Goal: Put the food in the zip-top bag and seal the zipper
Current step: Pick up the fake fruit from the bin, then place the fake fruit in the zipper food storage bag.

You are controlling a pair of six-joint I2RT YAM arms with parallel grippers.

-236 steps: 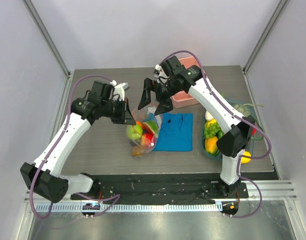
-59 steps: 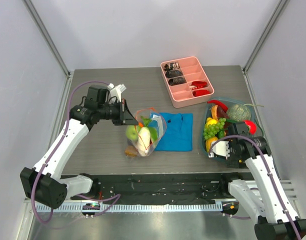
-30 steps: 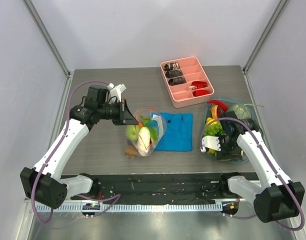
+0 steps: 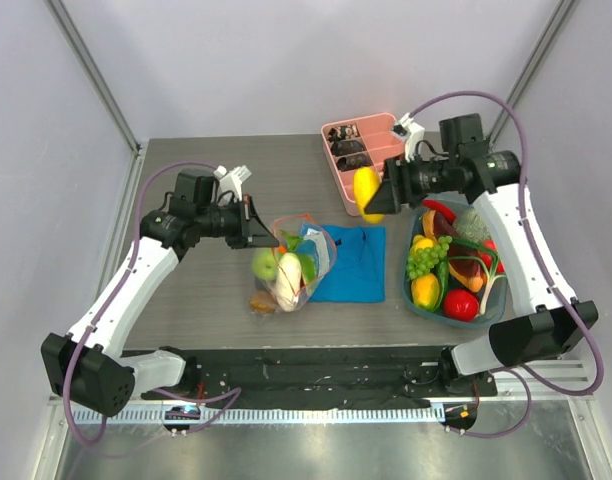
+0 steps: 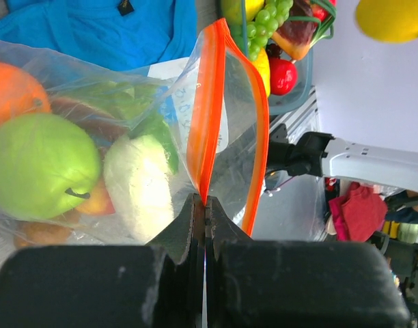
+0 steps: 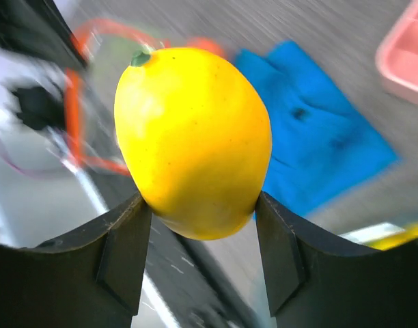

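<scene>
Up near the pink tray [image 4: 378, 133], we note the right gripper [image 4: 371, 196] clamped on a yellow lemon [image 6: 195, 137], the left gripper [image 5: 205, 205] pinching the zipper [image 5: 210, 102] of the gaping zip-top bag [image 4: 298, 268].

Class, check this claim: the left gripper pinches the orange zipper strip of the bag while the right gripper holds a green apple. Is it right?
One slip: the right gripper holds a yellow fruit, not a green apple, as the right wrist view shows. The left gripper does pinch the orange zipper strip of the bag.
</scene>
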